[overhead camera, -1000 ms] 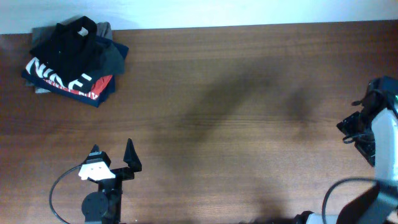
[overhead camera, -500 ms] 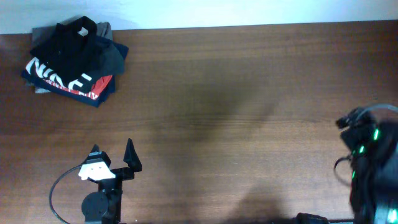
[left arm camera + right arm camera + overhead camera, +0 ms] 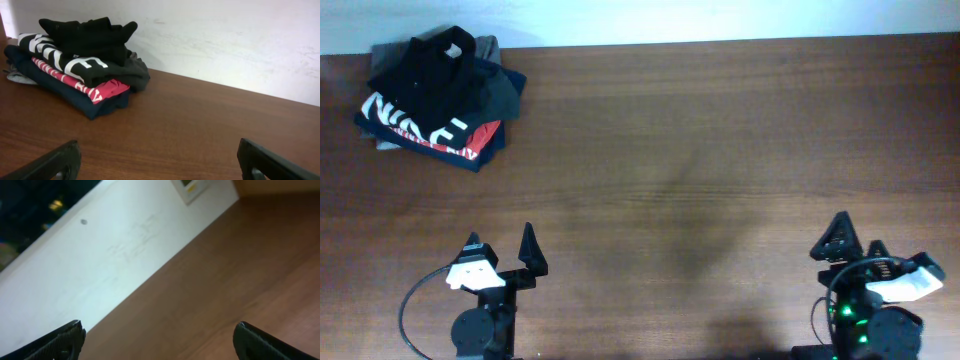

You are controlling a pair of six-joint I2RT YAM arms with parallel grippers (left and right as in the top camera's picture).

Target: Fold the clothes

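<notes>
The plain black top (image 3: 428,68) lies folded on top of a stack at the table's far left corner, its small white neck tag showing. It also shows in the left wrist view (image 3: 87,36), far ahead of the fingers. My left gripper (image 3: 502,247) is open and empty near the front left edge; its fingers frame bare wood in the left wrist view (image 3: 157,160). My right gripper (image 3: 858,248) is open and empty near the front right edge; the right wrist view (image 3: 157,340) shows only table and wall between its fingers.
Under the black top lie a black T-shirt with white NIKE lettering (image 3: 420,125), a red garment, a navy one (image 3: 75,97) and grey ones (image 3: 500,92). A white wall (image 3: 225,40) runs along the wooden table's (image 3: 700,150) far edge.
My right arm has swung up from the right edge and is still moving at the front right of the table, gripper open. The left arm and the stack have not moved.
</notes>
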